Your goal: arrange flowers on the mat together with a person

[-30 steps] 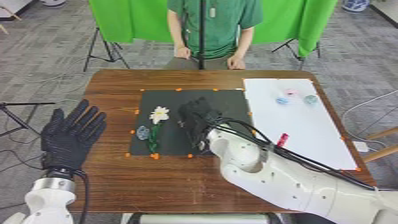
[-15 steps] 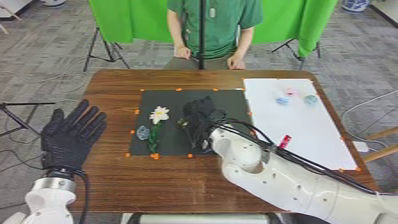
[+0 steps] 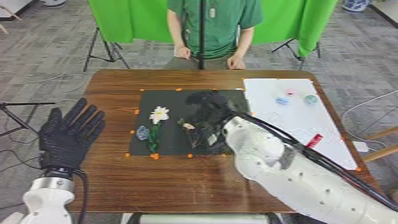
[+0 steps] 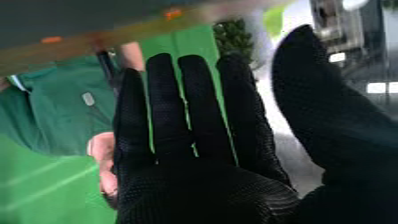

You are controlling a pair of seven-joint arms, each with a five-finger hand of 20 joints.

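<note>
Table (image 3: 178, 190) bears a dark mat (image 3: 176, 100), grey floor (image 3: 44, 47) either side.

Flower (image 3: 159, 115) on mat (image 3: 180, 100); sheet (image 3: 306, 119) right of mat.

The mat (image 3: 174, 102) is black, the table (image 3: 160, 180) brown, the shirt (image 3: 213, 35) green.

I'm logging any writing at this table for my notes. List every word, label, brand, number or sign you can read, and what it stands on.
There is no text that I can read.
Red strip beside the right arm: pale marks, too small to read.
Black mat and white sheet: no lettering I can make out.
Left hand and right hand: no readable label on either glove.
</note>
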